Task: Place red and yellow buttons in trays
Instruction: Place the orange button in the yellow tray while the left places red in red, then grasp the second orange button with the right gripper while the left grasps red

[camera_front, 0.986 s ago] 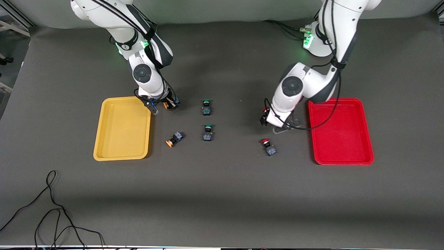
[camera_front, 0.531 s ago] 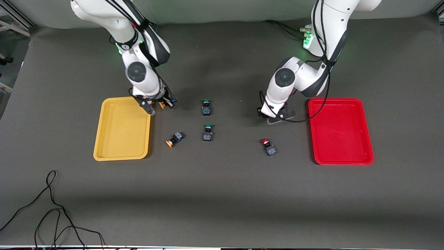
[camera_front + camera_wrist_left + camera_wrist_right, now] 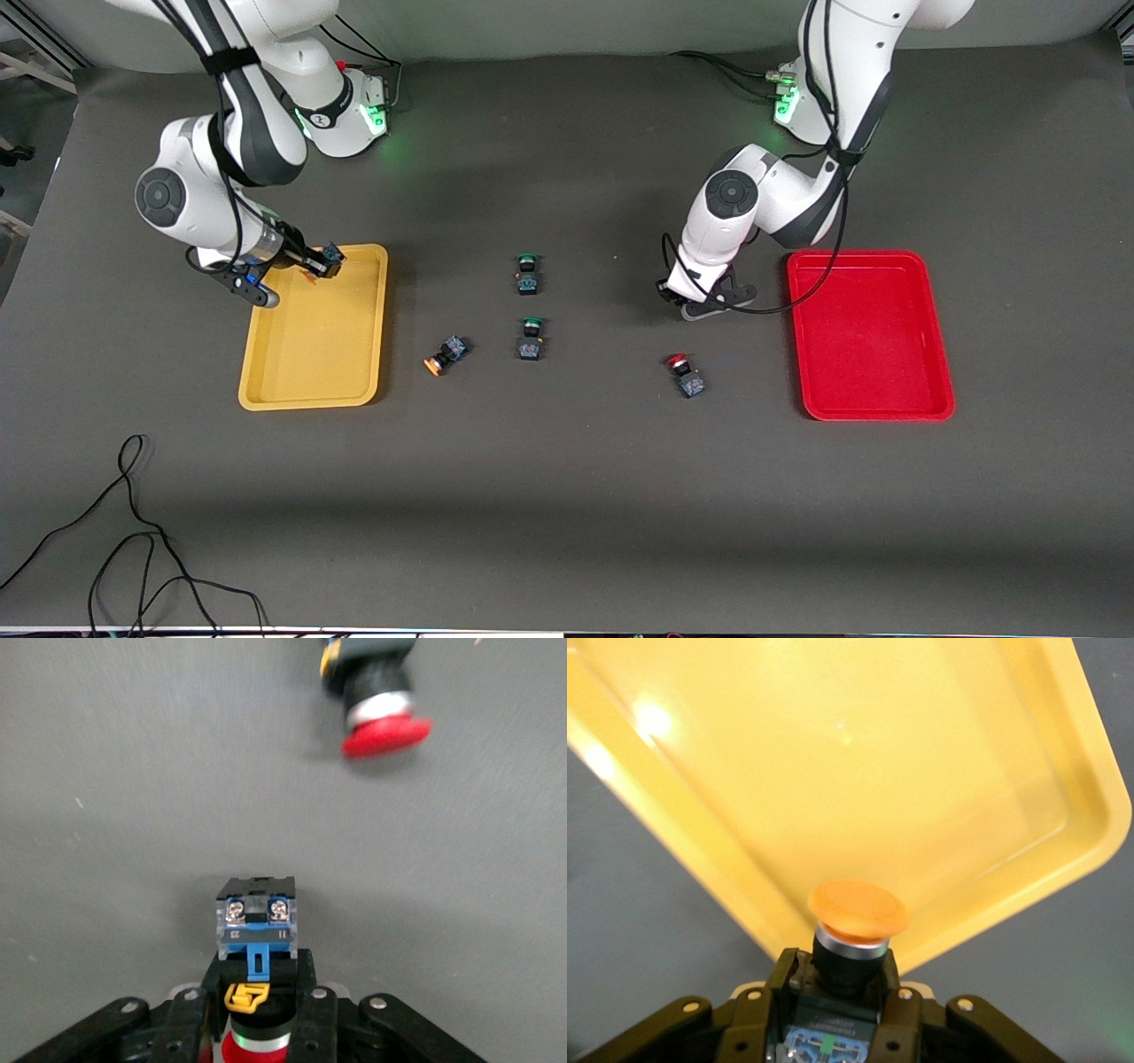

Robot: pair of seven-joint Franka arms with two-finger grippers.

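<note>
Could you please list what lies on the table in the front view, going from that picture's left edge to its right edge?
Yellow tray → lying orange-capped button → two green-capped buttons → red-capped button → red tray.

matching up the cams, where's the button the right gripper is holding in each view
Front view: the orange-capped button sits in the right gripper, over the yellow tray's end nearer the robots.
Right wrist view: the same button is at bottom centre, cap toward the tray.
Left wrist view: not in it.
Shared landmark: the yellow tray, in the front and right wrist views.
</note>
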